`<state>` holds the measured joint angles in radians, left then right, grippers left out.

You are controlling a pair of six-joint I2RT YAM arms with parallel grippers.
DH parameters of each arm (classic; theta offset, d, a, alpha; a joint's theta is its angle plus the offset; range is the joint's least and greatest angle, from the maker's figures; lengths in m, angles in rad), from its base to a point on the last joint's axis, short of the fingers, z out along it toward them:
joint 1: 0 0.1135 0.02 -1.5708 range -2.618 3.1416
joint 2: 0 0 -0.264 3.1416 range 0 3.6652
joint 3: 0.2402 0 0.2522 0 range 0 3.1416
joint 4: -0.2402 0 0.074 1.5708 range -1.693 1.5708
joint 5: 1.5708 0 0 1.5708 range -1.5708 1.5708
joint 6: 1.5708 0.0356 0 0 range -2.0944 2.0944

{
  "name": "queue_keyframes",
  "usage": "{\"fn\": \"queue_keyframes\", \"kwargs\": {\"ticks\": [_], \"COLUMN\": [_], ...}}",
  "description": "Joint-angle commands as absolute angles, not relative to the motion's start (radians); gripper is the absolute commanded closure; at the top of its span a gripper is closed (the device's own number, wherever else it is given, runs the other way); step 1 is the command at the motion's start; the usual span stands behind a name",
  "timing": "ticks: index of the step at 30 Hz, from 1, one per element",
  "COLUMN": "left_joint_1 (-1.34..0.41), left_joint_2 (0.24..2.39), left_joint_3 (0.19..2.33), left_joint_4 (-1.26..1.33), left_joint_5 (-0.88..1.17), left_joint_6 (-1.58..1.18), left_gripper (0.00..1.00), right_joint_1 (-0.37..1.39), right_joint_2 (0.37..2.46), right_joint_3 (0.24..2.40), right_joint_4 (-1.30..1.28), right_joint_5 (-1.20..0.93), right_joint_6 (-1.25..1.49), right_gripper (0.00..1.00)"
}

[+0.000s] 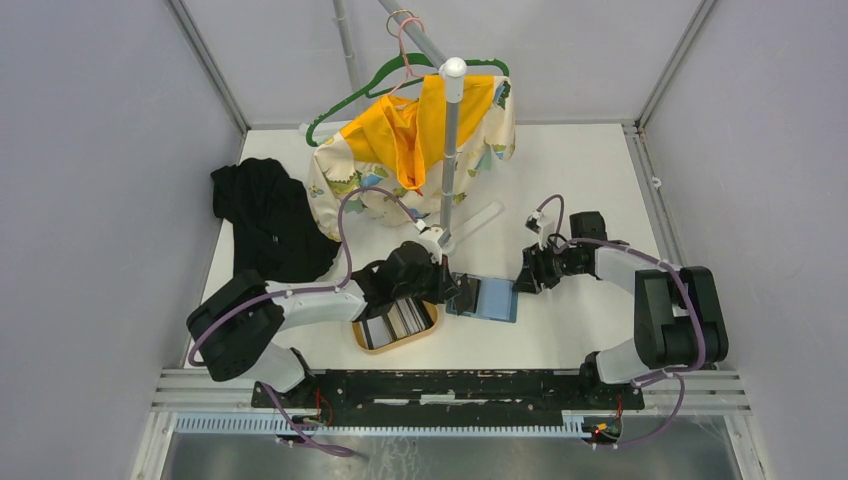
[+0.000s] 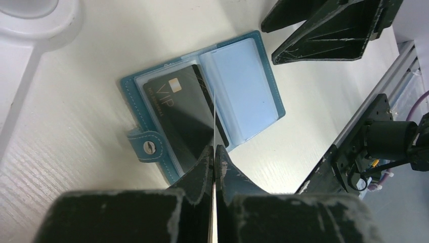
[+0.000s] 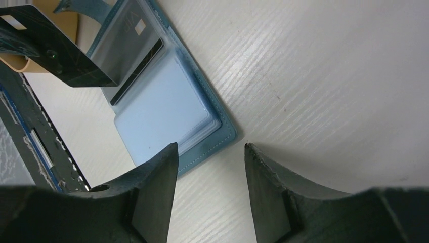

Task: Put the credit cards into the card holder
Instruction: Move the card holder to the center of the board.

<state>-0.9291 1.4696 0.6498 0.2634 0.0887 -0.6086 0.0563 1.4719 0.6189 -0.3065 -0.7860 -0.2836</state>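
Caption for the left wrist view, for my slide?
Left gripper pinches a thin card edge-on above the open card holder, a black VIP card already pocketed.

Card holder cut by top edge; tray half hidden under left arm.

"VIP" printed on black card inside card holder.

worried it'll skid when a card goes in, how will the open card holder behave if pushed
The card holder looks thin and light on the smooth white table, so it would probably slide. Its clear sleeves seem floppy and may buckle.
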Motion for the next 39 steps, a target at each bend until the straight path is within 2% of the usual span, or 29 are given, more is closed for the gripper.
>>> {"fn": "queue_keyframes", "kwargs": {"ticks": [1,6,13,24,32,39], "left_joint_1": [-0.913,-0.900,-0.895,-0.862,-0.880,-1.010], "left_joint_2": [1.501,1.545,1.579,1.676,1.705,1.580], "left_joint_3": [0.689,0.710,0.731,0.701,0.632,0.588], "left_joint_4": [0.316,0.336,0.369,0.508,0.682,0.644], "left_joint_5": [0.122,0.160,0.213,0.318,0.317,0.034], "left_joint_6": [-0.584,-0.588,-0.597,-0.716,-0.872,-0.902], "left_gripper": [0.98,0.98,0.98,0.98,0.98,0.98], "right_joint_1": [0.054,0.054,0.055,0.054,0.054,0.024], "right_joint_2": [1.522,1.578,1.626,1.621,1.538,1.492], "right_joint_3": [0.659,0.690,0.719,0.733,0.739,0.753], "right_joint_4": [-0.300,-0.313,-0.345,-0.367,-0.365,-0.429], "right_joint_5": [-0.792,-0.773,-0.779,-0.730,-0.640,-0.685], "right_joint_6": [-0.265,-0.271,-0.298,-0.357,-0.423,-0.524], "right_gripper": [0.44,0.48,0.59,0.67,0.64,0.57]}}
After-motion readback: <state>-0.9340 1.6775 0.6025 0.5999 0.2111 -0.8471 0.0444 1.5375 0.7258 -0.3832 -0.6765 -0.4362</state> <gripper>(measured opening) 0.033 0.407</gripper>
